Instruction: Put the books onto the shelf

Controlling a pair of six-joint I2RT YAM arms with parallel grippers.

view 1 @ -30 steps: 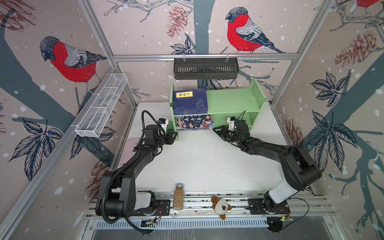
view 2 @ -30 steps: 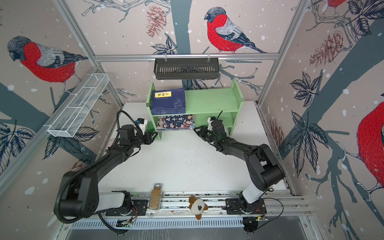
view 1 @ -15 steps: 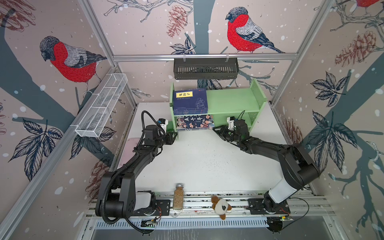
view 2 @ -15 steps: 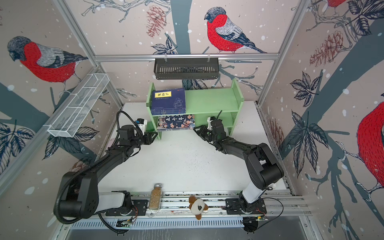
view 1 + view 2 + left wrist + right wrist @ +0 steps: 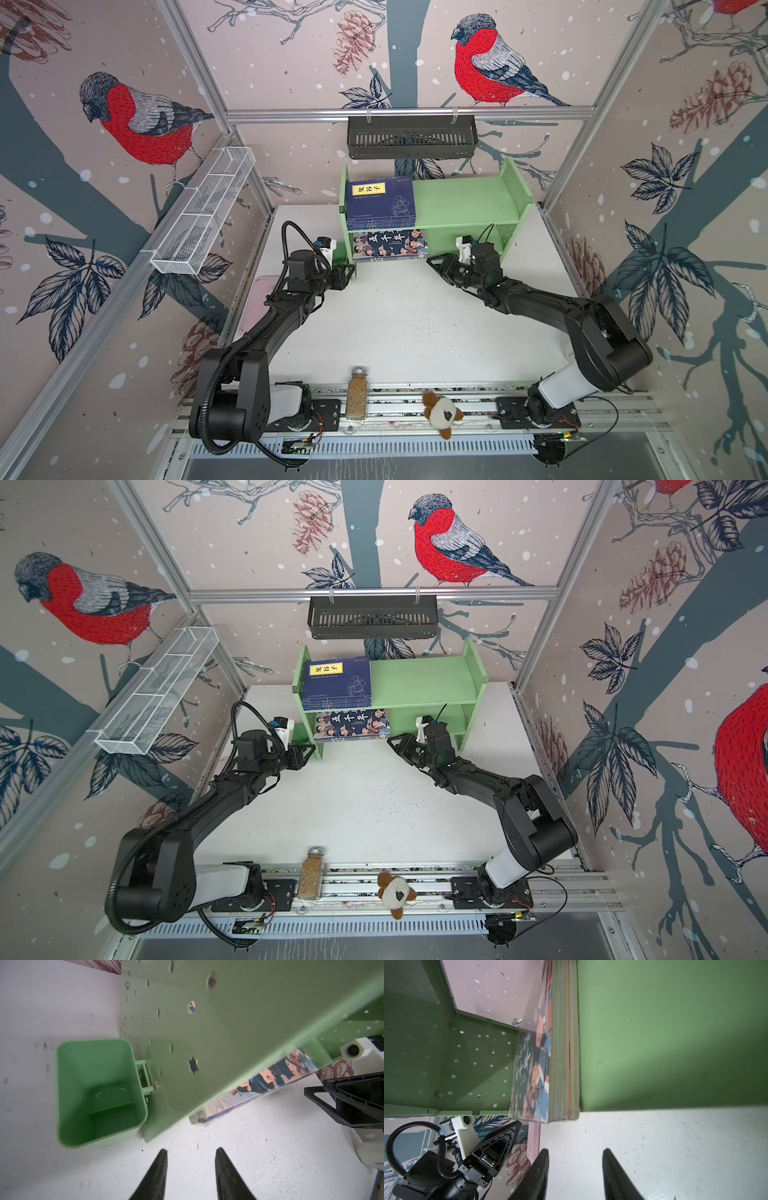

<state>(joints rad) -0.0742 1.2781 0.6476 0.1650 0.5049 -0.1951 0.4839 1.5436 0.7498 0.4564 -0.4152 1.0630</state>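
Books all on the green shelf, both grippers empty out front

The left gripper [image 5: 351,271] sits low over the white table [image 5: 415,328], just beside the shelf's left front corner. Its fingers are apart with nothing between them, and its wrist view shows the little green cup [image 5: 99,1093] clipped to the side panel. On the shelf [image 5: 457,199], the stack of navy books [image 5: 380,201] lies flat at the left end of the top board. The cartoon book [image 5: 390,245] lies flat on the bottom board right under it, front edge poking out a touch. The right gripper [image 5: 433,261] is near that book's right front corner, fingers apart too, holding nothing.
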